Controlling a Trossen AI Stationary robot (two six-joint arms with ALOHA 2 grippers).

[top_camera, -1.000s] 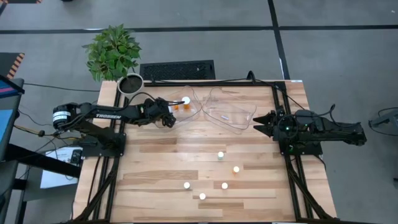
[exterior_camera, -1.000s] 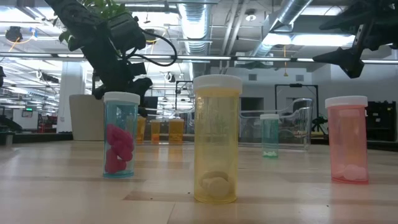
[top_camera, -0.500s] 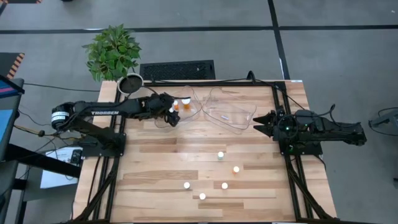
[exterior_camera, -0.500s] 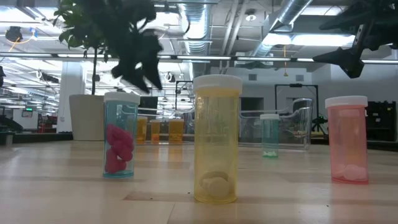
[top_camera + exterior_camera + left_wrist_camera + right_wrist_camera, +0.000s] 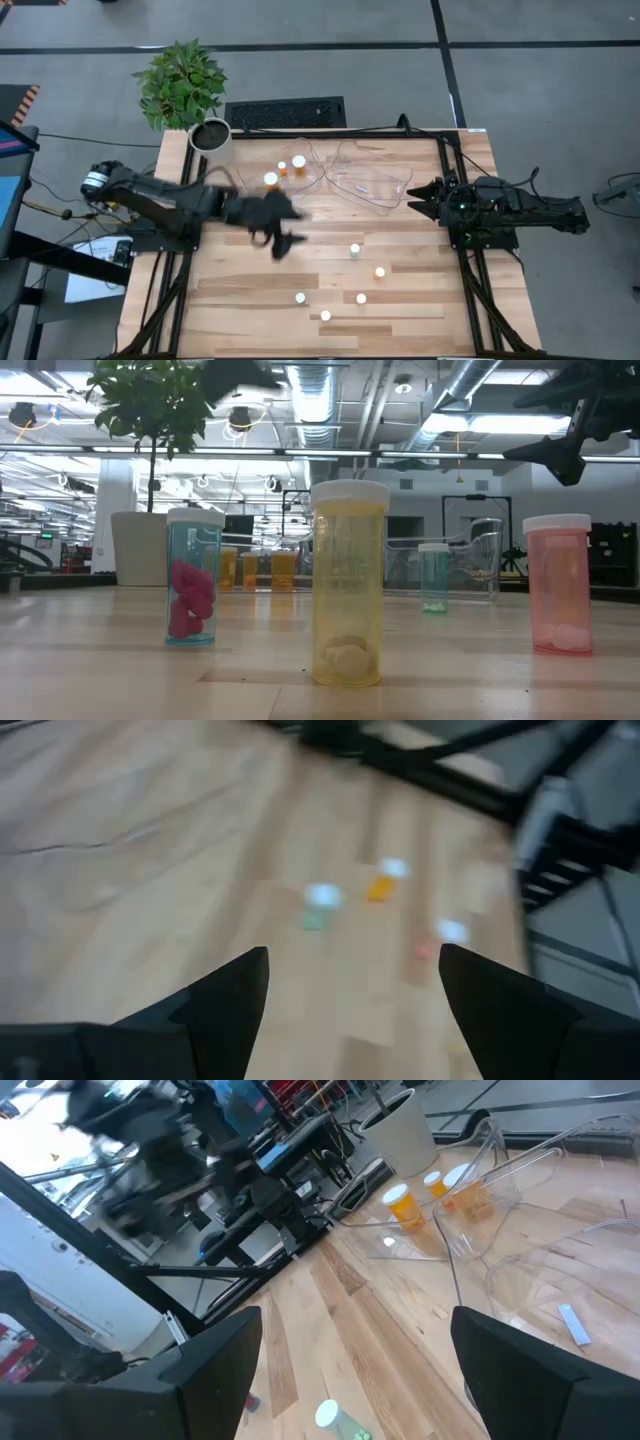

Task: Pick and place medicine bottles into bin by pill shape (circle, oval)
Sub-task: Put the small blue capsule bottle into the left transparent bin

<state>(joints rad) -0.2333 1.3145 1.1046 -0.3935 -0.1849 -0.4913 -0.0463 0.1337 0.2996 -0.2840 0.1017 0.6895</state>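
Five small white-capped bottles stand upright on the wooden table: one (image 5: 354, 250), one (image 5: 380, 271), one (image 5: 299, 297), one (image 5: 361, 298) and one (image 5: 325, 315). In the low view they show as teal with pink pills (image 5: 195, 575), yellow (image 5: 348, 595), pink (image 5: 558, 595) and a small teal one (image 5: 433, 575). Three orange bottles (image 5: 283, 167) stand in the left clear bin (image 5: 310, 178). My left gripper (image 5: 285, 237) is open and empty above the table's middle, left of the loose bottles; it also shows in its wrist view (image 5: 350, 1010). My right gripper (image 5: 412, 197) waits open at the right.
A second clear bin (image 5: 375, 185) sits right of the first, with a small flat strip in it. A potted plant (image 5: 185, 85) in a white pot (image 5: 210, 135) stands at the table's far left corner. Bare wood lies along the near left part of the table.
My left gripper has swung quickly away from the left bin, toward the table's near edge and its middle, with its picture blurred. The three orange bottles in the left bin now stand uncovered. The loose bottles have kept still.
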